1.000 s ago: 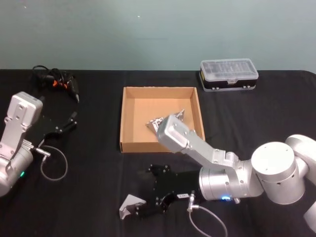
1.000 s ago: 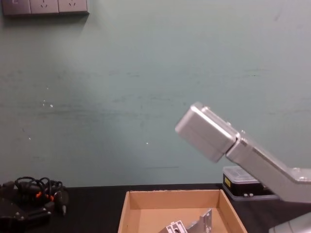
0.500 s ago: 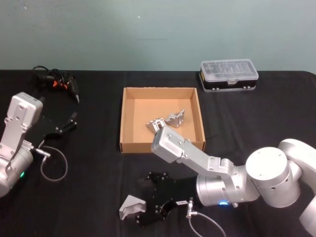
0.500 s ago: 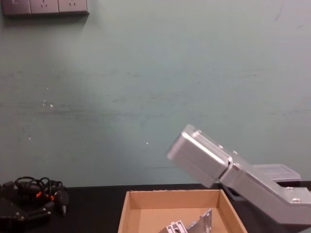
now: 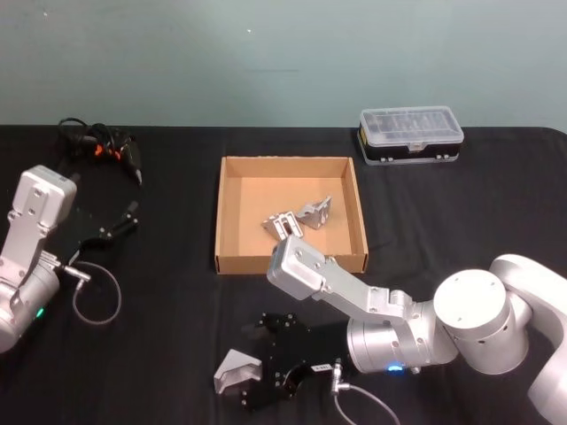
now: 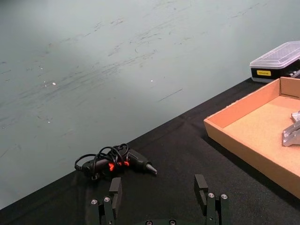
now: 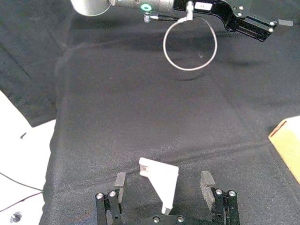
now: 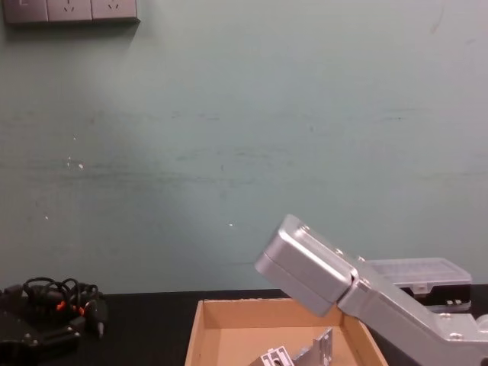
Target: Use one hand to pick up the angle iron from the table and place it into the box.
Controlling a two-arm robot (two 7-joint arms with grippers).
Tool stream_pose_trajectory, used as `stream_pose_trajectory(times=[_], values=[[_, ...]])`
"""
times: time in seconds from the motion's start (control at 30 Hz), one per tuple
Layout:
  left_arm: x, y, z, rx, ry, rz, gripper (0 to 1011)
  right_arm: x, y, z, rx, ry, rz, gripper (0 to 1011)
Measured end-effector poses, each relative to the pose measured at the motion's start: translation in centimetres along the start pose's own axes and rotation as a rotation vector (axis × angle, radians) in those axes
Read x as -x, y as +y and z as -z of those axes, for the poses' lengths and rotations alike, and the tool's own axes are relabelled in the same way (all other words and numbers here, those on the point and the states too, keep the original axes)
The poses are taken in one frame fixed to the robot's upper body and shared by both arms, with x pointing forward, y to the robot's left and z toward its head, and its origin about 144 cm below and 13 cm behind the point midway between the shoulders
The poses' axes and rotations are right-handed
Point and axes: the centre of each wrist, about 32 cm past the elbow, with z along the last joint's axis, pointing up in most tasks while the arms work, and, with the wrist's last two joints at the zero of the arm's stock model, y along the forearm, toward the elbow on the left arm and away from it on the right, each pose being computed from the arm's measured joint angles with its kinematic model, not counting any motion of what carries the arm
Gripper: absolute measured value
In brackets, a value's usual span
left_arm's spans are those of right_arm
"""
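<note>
The angle iron [image 5: 235,370] is lying on the black surface [image 5: 177,274] near its front, well apart from the box [image 5: 218,212]. The right wrist view is showing it between the right end effector's [image 7: 163,183] wide-spread fingers, with gaps on either side. The chest view is showing metal brackets [image 8: 324,345] inside the box. The left end effector [image 5: 121,221] is resting wide open at the left.

No word or number can be read anywhere. Far beyond the left gripper [image 6: 158,185], the black case [image 6: 276,61] bears a yellow label [image 6: 262,72] on its left end, with print too small to make out. A small white sticker [image 5: 321,366] sits on the body of the right gripper [image 5: 252,365], just behind its fingers, and its marks are likewise illegible.
</note>
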Motion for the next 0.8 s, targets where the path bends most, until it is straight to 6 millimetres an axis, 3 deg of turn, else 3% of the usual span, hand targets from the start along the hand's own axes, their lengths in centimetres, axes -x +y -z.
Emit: stream_pose_trajectory(times=[0.8], values=[[0.00,0.00,0.00,0.000,0.000,0.000,1011,-0.07,0.95,0.51,-0.011,-0.024,-0.019,1000]])
